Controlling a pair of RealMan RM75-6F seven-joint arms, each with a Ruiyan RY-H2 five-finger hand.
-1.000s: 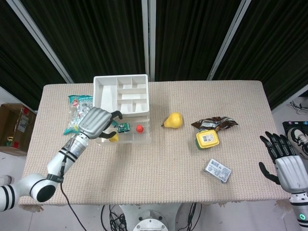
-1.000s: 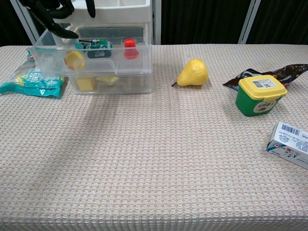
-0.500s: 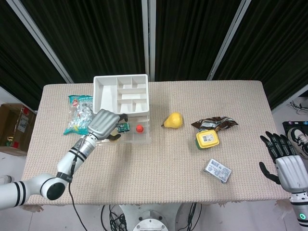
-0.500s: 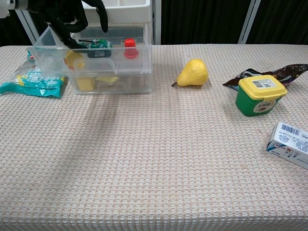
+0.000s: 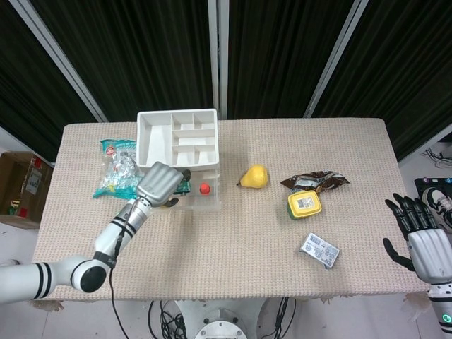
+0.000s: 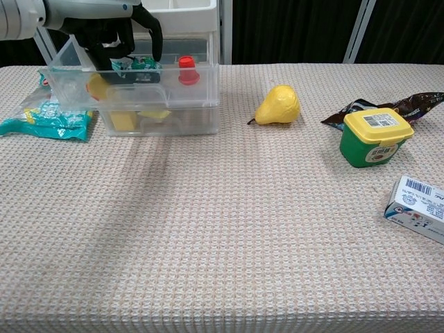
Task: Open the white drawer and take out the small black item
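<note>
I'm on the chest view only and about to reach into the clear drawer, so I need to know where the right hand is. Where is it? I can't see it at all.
Observer: The right hand hangs past the near right corner of the beige-covered table, fingers spread, holding nothing.
Operator: My view also cuts off the top of the drawer unit. What's up there?
Observer: A white plastic divided tray sits on top. I see nothing in its compartments.
</note>
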